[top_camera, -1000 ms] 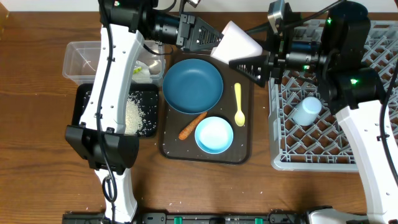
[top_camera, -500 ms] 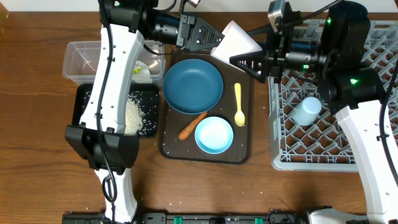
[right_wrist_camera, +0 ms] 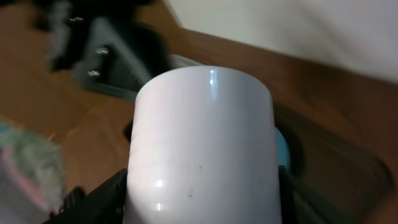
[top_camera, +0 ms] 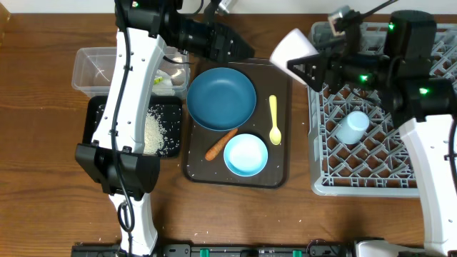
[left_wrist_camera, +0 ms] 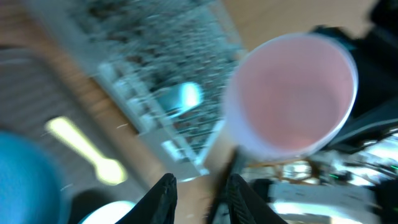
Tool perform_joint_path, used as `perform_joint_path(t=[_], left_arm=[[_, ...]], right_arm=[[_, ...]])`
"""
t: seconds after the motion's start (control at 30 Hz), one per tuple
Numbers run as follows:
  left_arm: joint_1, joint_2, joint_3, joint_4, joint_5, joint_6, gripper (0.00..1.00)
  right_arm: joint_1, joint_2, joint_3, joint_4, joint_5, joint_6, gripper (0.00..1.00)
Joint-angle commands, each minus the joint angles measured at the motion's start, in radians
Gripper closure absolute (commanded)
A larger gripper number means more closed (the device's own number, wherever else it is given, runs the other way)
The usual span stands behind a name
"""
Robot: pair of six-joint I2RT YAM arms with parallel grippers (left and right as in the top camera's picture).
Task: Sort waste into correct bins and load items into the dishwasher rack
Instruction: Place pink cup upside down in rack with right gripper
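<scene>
racked: blue cup [top_camera: 353, 127] | binned: rice [top_camera: 153, 133] | right hand [top_camera: 307, 66] clamps pink cup [top_camera: 294, 48] — left hand [top_camera: 243, 50] apart, seemingly | pending: plate [top_camera: 221, 98], bowl [top_camera: 245, 155], spoon [top_camera: 274, 119], carrot [top_camera: 221, 144]

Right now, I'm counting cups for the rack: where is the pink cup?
Overhead view, upper right: the pink cup is held by the right gripper, at the far corner of the dishwasher rack nearest the brown tray.

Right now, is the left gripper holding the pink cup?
No, in the overhead view the pink cup sits in the right gripper by the dishwasher rack, clear of the left gripper.
</scene>
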Motion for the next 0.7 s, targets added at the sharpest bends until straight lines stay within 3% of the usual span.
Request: perform_joint_path(t=[0.0, 0.17, 0.43, 0.67], left_arm=[[-0.002, 0.009, 0.006, -0.021, -0.267, -0.001, 0.70], [-0.002, 0.009, -0.011, -0.044, -0.360, -0.002, 0.70], [-0.007, 0.009, -0.074, -0.040, -0.372, -0.001, 0.69], [-0.032, 0.009, -0.113, -0.034, -0.442, -0.002, 0.69]], right_arm=[[-0.061, -0.055, 0.002, -0.074, 0.174, 0.062, 0.38], [-0.184, -0.090, 0.003, -0.257, 0.326, 0.117, 0.41], [-0.390, -0.088, 0.003, -0.575, 0.532, 0.106, 0.42], [-0.480, -0.059, 0.002, -0.729, 0.613, 0.082, 0.43]])
